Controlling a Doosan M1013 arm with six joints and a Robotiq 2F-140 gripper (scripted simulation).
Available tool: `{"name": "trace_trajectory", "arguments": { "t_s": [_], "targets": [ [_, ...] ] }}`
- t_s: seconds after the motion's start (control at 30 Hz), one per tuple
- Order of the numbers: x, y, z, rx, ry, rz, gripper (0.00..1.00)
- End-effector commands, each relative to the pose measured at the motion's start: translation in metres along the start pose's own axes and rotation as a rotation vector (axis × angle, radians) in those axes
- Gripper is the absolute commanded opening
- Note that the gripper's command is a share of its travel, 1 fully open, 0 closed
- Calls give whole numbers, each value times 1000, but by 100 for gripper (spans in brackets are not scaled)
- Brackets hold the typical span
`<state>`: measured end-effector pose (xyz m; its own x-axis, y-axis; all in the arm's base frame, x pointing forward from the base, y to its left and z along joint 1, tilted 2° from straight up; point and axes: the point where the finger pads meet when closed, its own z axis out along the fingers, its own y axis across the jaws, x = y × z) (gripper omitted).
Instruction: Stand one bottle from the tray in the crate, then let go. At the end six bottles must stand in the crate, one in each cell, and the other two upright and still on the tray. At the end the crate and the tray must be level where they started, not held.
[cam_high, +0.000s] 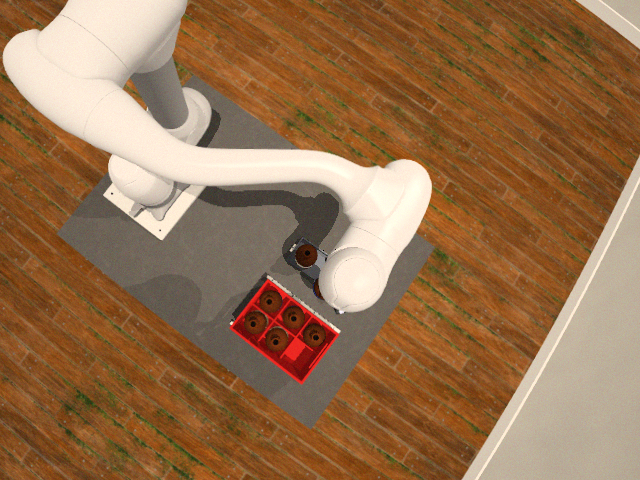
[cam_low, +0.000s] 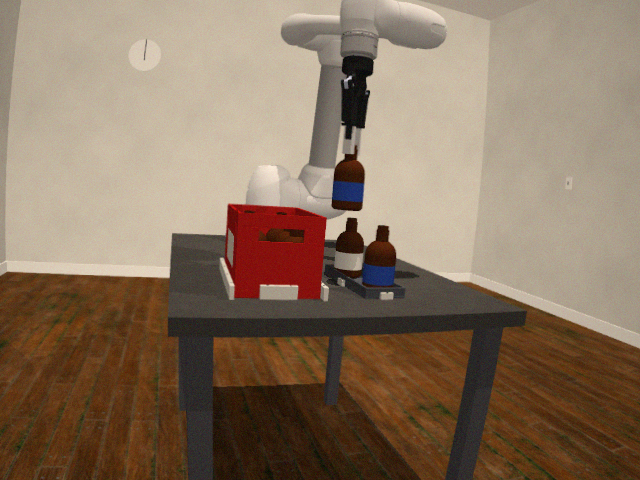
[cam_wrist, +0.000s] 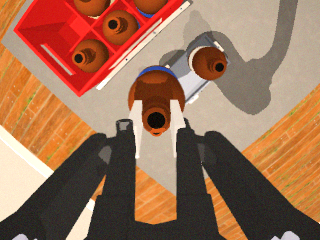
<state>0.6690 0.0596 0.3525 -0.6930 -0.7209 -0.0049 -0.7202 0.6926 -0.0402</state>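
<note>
My gripper is shut on the neck of a brown bottle with a blue label. The bottle hangs about upright in the air, clear of the tray. The red crate stands level, with bottles in all cells but one corner cell, at the bottom right in the top view. On the dark tray stand a white-label bottle and a blue-label bottle, both upright. The latter is hidden in the wrist view.
White strips edge the crate's base. The crate and tray lie side by side on the grey table. The arm's wrist covers part of the tray in the top view.
</note>
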Motion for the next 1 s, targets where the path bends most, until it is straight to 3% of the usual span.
{"name": "trace_trajectory", "arguments": {
  "t_s": [0.0, 0.97],
  "targets": [
    [2, -3, 0, 0, 0, 0, 0],
    [32, -56, 0, 0, 0, 0, 0]
  ]
}}
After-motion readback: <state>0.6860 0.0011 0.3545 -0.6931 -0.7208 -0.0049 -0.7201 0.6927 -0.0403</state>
